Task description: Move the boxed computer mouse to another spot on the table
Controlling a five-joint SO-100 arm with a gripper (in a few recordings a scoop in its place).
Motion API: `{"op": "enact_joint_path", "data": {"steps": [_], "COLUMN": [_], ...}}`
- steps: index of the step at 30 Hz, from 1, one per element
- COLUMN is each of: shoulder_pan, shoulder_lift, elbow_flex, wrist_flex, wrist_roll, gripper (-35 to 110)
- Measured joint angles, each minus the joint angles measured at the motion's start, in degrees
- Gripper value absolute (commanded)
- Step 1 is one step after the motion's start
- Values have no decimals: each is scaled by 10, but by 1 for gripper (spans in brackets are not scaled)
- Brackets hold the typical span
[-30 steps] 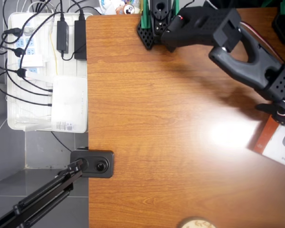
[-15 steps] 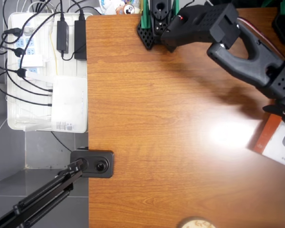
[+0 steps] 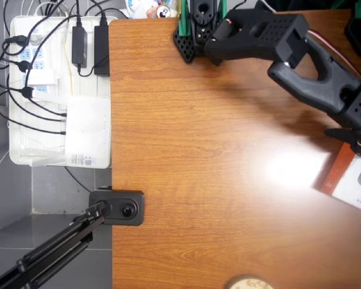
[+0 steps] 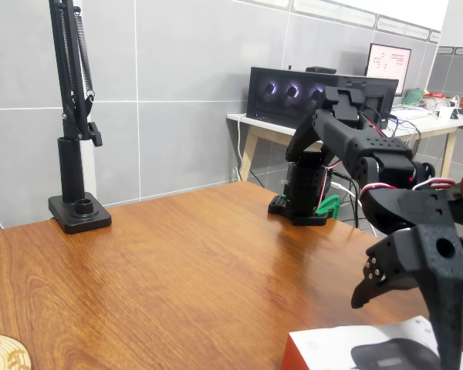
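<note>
A large brown wood-grain tabletop (image 3: 216, 180) with a glossy sheen spreads beneath grey wall tiles; a bright patch of light glares on its surface beside the box in the overhead view. The flat white carton with a dark grey mouse pictured on its face and an orange-red side panel (image 4: 355, 353) lies flat on the tabletop. In the overhead view this boxed mouse (image 3: 351, 179) sits at the right edge of the picture, partly cut off, its orange-red panel turned toward the middle of the table.

The black robot arm (image 3: 301, 72) rises from a black base on green mounts (image 3: 195, 30), well apart from the box at the table's top edge in the overhead view, and bends across toward the box. Its black two-finger gripper (image 4: 409, 304) hangs over the box in the fixed view, fingers spread apart, with one long finger (image 4: 450, 308) reaching down to the box's top face; whether it actually touches the carton cannot be told. Nothing sits between the fingers.

Well apart from the box, past the table's opposite edge in the overhead view, a white tray of power strips and black cables (image 3: 60, 90) stands off the table. A small black camera on a black boom (image 3: 117, 208) clamps to that same edge. A round, pale wooden coaster (image 3: 248, 283) lies at the table's near edge.
</note>
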State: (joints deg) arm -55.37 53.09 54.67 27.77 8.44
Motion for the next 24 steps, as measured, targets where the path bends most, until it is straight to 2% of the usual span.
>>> {"op": "enact_joint_path", "data": {"steps": [13,24], "shoulder_pan": [1,2], "shoulder_lift": [-103,-127], "elbow_flex": [-116,-86], "wrist_flex": [-16,-22], "wrist_roll": [0,-1], "gripper": [105,105]}}
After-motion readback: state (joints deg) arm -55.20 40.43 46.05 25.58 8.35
